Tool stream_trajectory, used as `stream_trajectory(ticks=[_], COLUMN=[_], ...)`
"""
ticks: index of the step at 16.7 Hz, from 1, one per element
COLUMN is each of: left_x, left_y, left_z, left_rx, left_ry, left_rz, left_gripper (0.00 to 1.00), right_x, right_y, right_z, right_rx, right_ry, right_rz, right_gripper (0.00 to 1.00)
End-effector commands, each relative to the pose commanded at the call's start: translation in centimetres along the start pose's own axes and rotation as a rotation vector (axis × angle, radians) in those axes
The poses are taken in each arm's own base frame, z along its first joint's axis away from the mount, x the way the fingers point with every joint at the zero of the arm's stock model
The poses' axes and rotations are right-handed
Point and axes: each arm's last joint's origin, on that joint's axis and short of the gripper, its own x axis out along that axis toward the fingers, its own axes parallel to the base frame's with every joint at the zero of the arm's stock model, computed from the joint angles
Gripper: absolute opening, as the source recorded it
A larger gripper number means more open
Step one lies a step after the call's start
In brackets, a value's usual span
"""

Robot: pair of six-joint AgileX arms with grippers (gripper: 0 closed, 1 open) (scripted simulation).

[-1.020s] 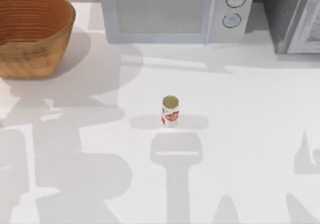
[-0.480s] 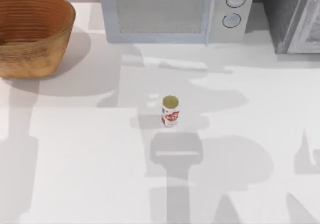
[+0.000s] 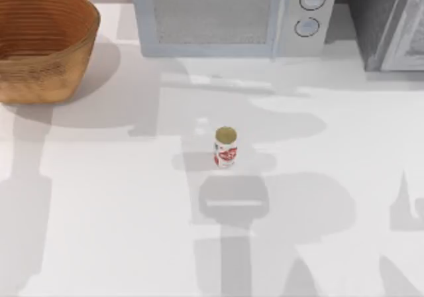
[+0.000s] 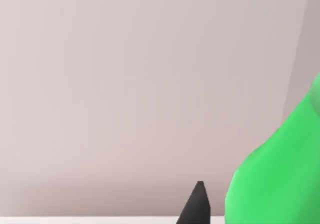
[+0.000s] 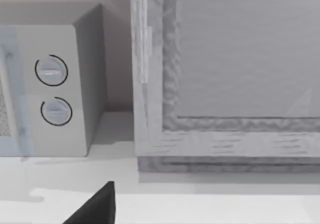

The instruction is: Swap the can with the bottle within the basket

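The can (image 3: 225, 147), small and white with red marks and a dull gold top, stands upright alone in the middle of the table. The woven orange-brown basket (image 3: 46, 78) sits at the far left corner, and what I see of its inside holds nothing. In the left wrist view the bright green bottle (image 4: 280, 174) bulks close up against a plain wall. My left gripper (image 4: 202, 209) is shut on it, one dark fingertip (image 4: 199, 200) showing beside it. A dark part of my right gripper (image 5: 97, 209) faces the appliances at the back.
A pale microwave (image 3: 232, 15) with two round dials (image 3: 311, 0) stands along the back edge. A grey appliance (image 3: 391, 22) fills the far right corner. Broad arm shadows lie across the white table (image 3: 344, 111) around the can.
The shadows on the table have shifted from the left side toward the middle and right. The can and the basket have not moved.
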Motion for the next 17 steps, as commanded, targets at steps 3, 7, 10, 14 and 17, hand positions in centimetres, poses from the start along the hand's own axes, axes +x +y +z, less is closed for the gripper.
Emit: stream_trajectory(ticks=[3,7,10,14,17], left_x=[3.0,4.4,4.4,4.4,4.4], left_y=[0.0,-0.1,-0.1,-0.1,-0.1], left_z=[-2.2,-2.9,-2.9,-2.9,-2.9], left_rx=[-0.003,-0.002,-0.002,-0.002,-0.002], left_ry=[0.028,0.012,0.012,0.012,0.012], left_rz=[-0.002,-0.002,-0.002,-0.002,-0.002], left_gripper=[0.0,0.0,0.08,0.38,0.6], right_x=[0.0,0.0,0.0,0.0,0.0], right_y=[0.0,0.0,0.0,0.0,0.0], right_z=[0.0,0.0,0.0,0.0,0.0], right_rx=[0.0,0.0,0.0,0.0,0.0], right_ry=[0.0,0.0,0.0,0.0,0.0], right_rz=[0.0,0.0,0.0,0.0,0.0], right_gripper=[1.0,1.0,1.0,1.0,1.0])
